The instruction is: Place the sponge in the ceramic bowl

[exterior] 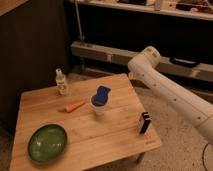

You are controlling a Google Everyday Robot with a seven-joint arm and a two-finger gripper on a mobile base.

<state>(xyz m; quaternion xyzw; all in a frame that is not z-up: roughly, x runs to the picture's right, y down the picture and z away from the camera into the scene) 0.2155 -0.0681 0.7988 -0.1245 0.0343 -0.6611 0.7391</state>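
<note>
The blue sponge [102, 94] rests on top of a small white cup [99, 108] near the middle of the wooden table [105, 142]. The green ceramic bowl [47, 142] stands empty at the table's front left corner. Only my white arm [167, 90] shows: it rises from the lower right to an elbow above the table's far right corner. My gripper itself is out of view, away from the sponge and bowl, and its jaws stand open.
An orange carrot [75, 106] lies left of the cup. A small clear bottle [61, 82] stands at the back left. A black-and-white boxy object [144, 122] stands near the right edge. Dark shelving and a metal rail run behind the table.
</note>
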